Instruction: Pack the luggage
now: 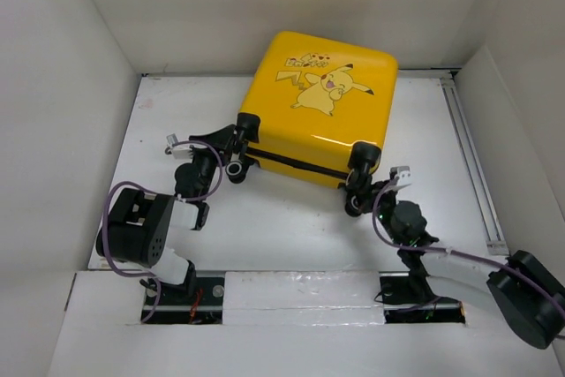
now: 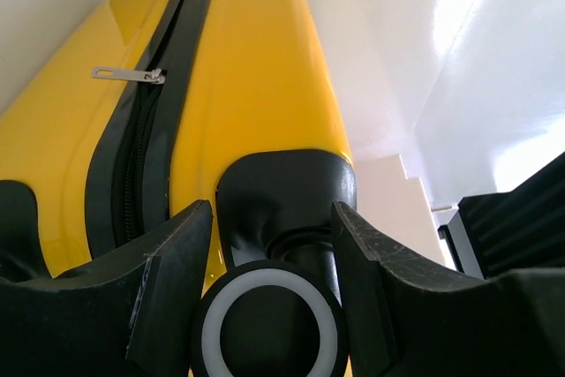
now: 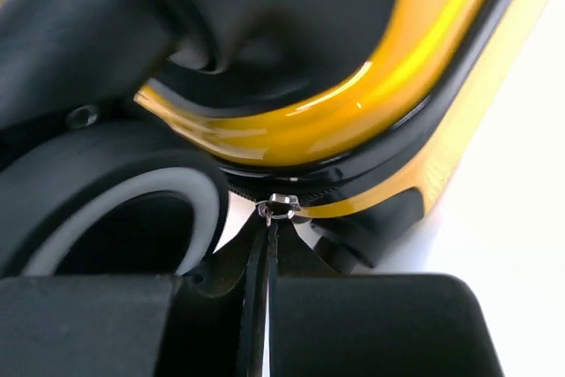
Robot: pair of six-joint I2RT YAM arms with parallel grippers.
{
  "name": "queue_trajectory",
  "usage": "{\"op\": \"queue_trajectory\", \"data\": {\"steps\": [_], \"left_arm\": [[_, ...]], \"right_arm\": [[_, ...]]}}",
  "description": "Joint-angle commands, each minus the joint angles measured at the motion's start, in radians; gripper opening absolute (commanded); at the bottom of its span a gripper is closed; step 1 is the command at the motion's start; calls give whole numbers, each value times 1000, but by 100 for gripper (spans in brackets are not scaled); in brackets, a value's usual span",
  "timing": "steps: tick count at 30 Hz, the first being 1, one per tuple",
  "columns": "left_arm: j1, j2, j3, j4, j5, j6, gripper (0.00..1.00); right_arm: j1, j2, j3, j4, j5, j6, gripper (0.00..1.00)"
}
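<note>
Right fingers point(image 3: 371, 324) are pinched together on the zipper pull point(image 3: 280, 209) at the near-right corner. Left fingers point(image 2: 168, 289) sit snug either side of a caster wheel point(image 2: 269, 342), bracing it I reckon. The luggage point(image 1: 322, 116) lies lid-down-shut on the worktop point(image 1: 282, 227), toward the back. So it's the zipper stage. Next up: a steady drag along the zipper band point(image 1: 291, 163) without the pull slipping out.

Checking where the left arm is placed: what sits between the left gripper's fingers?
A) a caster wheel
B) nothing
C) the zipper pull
A: in the left wrist view, a black-and-white caster wheel of the luggage sits between the fingers of the left gripper. The zipper pull lies farther up the band.
</note>
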Motion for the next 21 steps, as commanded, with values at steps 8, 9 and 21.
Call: {"op": "queue_trajectory", "data": {"steps": [8,9,21], "left_arm": [[-172,82,56,199,165,-52,0],[-197,82,90,199,153,-63,0],[-283,-91,170,-43,120,67,0]], "right_arm": [[431,37,110,472,551,-410,0],[455,97,153,511,568,-445,0],[576,581,439,509,576,-572,0]]}}
